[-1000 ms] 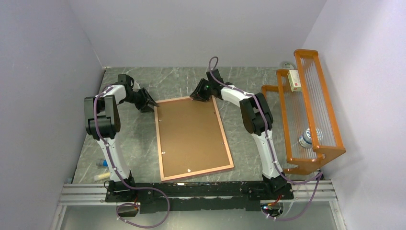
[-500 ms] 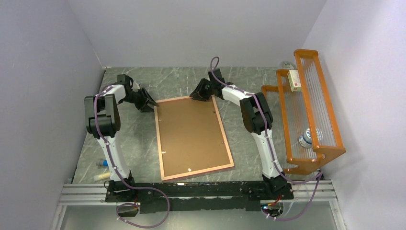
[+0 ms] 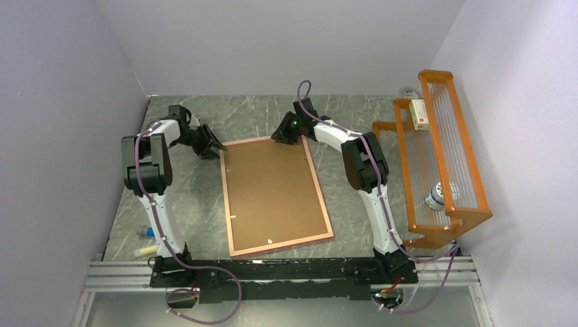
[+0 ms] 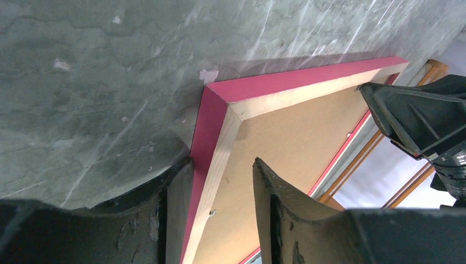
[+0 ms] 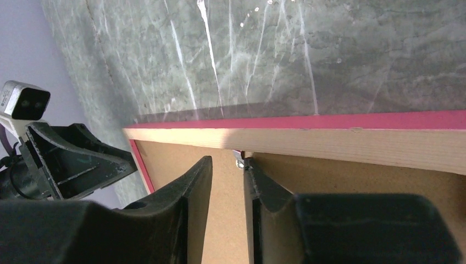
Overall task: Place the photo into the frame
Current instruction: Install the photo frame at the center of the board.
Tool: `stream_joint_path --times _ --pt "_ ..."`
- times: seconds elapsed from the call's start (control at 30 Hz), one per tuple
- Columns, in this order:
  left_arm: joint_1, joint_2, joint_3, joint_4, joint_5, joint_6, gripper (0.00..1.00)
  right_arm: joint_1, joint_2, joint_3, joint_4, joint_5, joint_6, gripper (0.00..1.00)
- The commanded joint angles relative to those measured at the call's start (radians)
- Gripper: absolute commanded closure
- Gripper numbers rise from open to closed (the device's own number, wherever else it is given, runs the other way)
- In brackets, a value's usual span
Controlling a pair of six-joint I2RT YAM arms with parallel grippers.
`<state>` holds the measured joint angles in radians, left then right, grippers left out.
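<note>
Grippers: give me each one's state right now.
Left gripper: open, straddling the frame rail, not clamped.
Right gripper: narrowly open over the backing board, beside a small metal tab.

The top camera looked steeply down from above and behind the arm bases (image 3: pixel 272 272), far enough off to hold the whole table (image 3: pixel 266 112). The left wrist camera sat very close behind its own fingers (image 4: pixel 178 212), facing out along them to the frame (image 4: pixel 211 124) corner between their tips, with the right gripper (image 4: pixel 423 124) beyond to their right. The right wrist camera, just as close, looked past its fingers (image 5: pixel 192 209) at what seemed the same far rail, with the left gripper (image 5: pixel 71 159) to their left.
</note>
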<state>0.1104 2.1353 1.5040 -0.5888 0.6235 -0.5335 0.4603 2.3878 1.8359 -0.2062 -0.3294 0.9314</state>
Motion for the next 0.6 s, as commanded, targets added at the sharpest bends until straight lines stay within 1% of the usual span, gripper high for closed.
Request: stream_joint_path --times 0.0,0.17,0.27,0.33,0.4,0.47,0.57 --pt "-0.004 -0.001 0.042 0.015 0.027 -0.013 0.52 -0.002 0.006 0.023 -0.031 0.001 -0.014 0.7" --pt "-0.005 0.015 0.056 0.034 0.091 -0.003 0.54 -0.002 0.034 0.024 0.069 -0.074 -0.026 0.72" --pt "-0.003 0.023 0.056 0.044 0.12 -0.019 0.54 -0.002 0.037 0.018 0.129 -0.125 -0.056 0.72" --pt "-0.005 0.022 0.047 0.068 0.141 -0.034 0.54 -0.002 0.032 0.019 0.14 -0.145 -0.086 0.72" --pt "-0.004 0.019 0.047 0.064 0.131 -0.038 0.53 -0.002 0.014 0.017 0.104 -0.112 -0.11 0.72" --pt "-0.005 0.008 0.054 0.039 0.096 -0.034 0.52 -0.005 -0.012 0.018 0.035 -0.048 -0.125 0.71" --pt "0.006 -0.022 0.058 0.011 0.028 -0.028 0.47 -0.005 -0.078 0.011 -0.065 0.077 -0.152 0.63"
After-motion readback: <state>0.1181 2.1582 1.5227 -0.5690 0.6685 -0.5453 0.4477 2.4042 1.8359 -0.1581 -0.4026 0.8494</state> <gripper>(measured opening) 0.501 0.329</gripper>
